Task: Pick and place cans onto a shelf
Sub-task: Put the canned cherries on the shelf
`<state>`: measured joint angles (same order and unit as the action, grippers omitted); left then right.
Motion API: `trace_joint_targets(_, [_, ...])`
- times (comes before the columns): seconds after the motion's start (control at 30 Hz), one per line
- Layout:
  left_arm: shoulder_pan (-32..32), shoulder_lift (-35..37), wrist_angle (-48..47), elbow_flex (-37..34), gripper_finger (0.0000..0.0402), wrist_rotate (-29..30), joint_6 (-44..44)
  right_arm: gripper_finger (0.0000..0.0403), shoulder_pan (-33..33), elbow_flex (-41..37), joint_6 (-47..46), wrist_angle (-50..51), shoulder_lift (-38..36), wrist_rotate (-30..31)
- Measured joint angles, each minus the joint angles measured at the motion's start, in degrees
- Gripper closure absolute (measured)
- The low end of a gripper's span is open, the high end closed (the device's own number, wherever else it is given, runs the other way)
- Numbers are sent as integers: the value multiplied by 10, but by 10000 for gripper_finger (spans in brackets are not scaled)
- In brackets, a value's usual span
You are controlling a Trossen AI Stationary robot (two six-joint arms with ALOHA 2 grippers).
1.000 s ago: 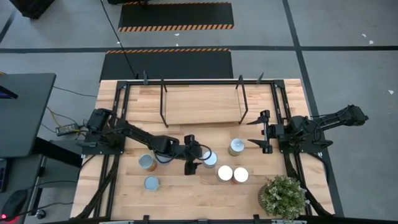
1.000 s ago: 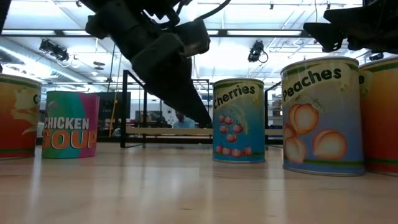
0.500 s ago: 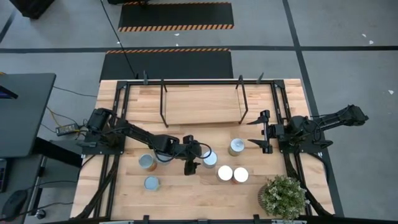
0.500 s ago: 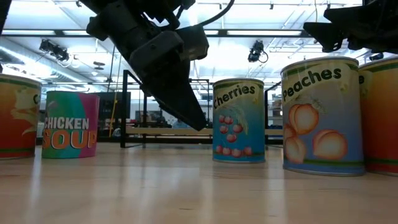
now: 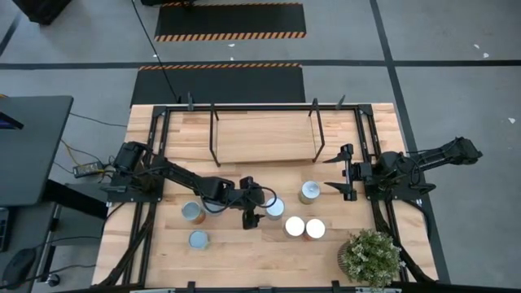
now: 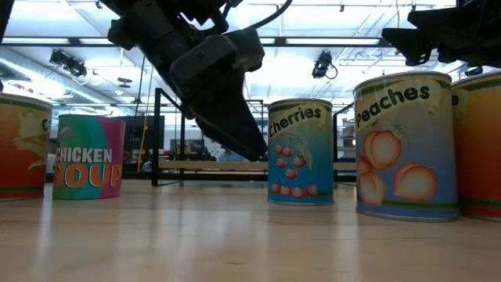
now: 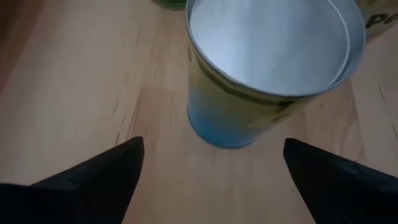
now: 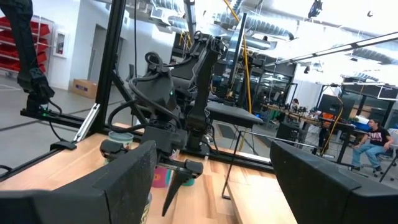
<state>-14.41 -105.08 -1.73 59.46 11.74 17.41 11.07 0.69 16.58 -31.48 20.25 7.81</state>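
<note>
Several cans stand upright on the wooden table. The blue cherries can (image 5: 274,208) has a silver top and also shows in the left wrist view (image 7: 273,56) and the low view (image 6: 300,153). My left gripper (image 5: 259,203) is open, just left of this can, with its fingers (image 7: 93,177) short of either side and touching nothing. My right gripper (image 5: 326,174) is open and empty at the table's right, just right of another can (image 5: 309,192). The shelf (image 5: 264,137) stands at the far middle, bare.
Two cans (image 5: 294,227) (image 5: 315,229) stand close together near the cherries can; one is the peaches can (image 6: 403,145). Three more cans (image 5: 192,212) (image 5: 198,239) stand left of my left gripper. A potted plant (image 5: 370,256) sits at the near right corner.
</note>
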Motion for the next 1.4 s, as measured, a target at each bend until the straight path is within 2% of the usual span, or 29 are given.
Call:
trace_joint_targets(0.43, [0, 1, -33, 0, 21, -95, -30, 80, 0, 0, -1, 0, 0, 0])
trace_joint_targets(0.8, [1, 1, -28, 0, 21, -76, -24, 80, 0, 0, -1, 0, 0, 0])
trace_joint_targets(0.9, [4, 1, -21, 0, 21, -72, -49, 80, 0, 0, -2, 0, 0, 0])
trace_joint_targets(1.17, [11, -10, 51, -2, 21, -83, -115, 80, 0, 0, -4, -2, 0, 0])
trace_joint_targets(1.4, [24, -9, 112, -1, 21, -75, -130, 80, 0, 0, -5, -2, 0, 0])
